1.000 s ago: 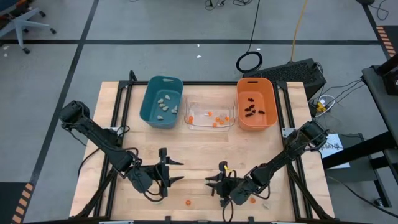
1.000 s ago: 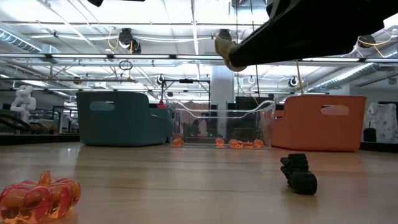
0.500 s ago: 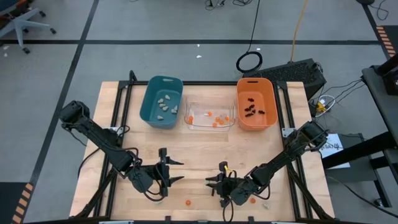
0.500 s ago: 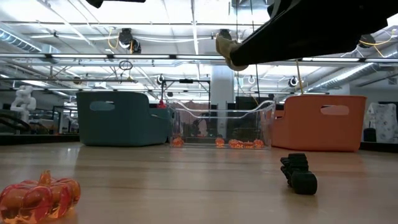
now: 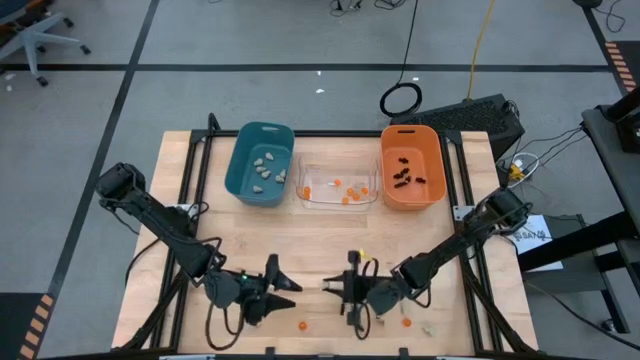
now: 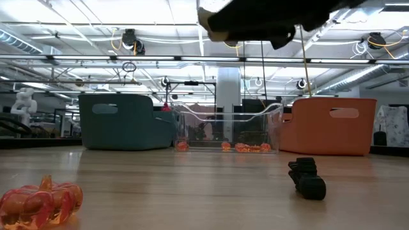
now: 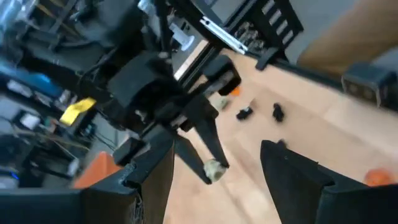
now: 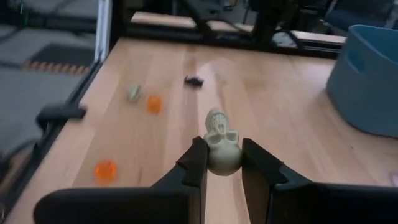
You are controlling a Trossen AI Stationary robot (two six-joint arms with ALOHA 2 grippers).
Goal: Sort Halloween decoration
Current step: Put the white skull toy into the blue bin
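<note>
we see a light wooden table [image 5: 320, 235] filling the middle of the high view. along its upper edge three bins stand in a row: a teal bin [image 5: 260, 165] at upper left, a clear bin [image 5: 337, 185] in the middle and an orange bin [image 5: 411, 167] at upper right. near the lower edge lie loose trinkets: a small orange pumpkin [image 5: 303, 325] at lower centre, another orange one [image 5: 406, 322] to its right, and a pale lump [image 5: 428, 328] just beyond it.
</note>
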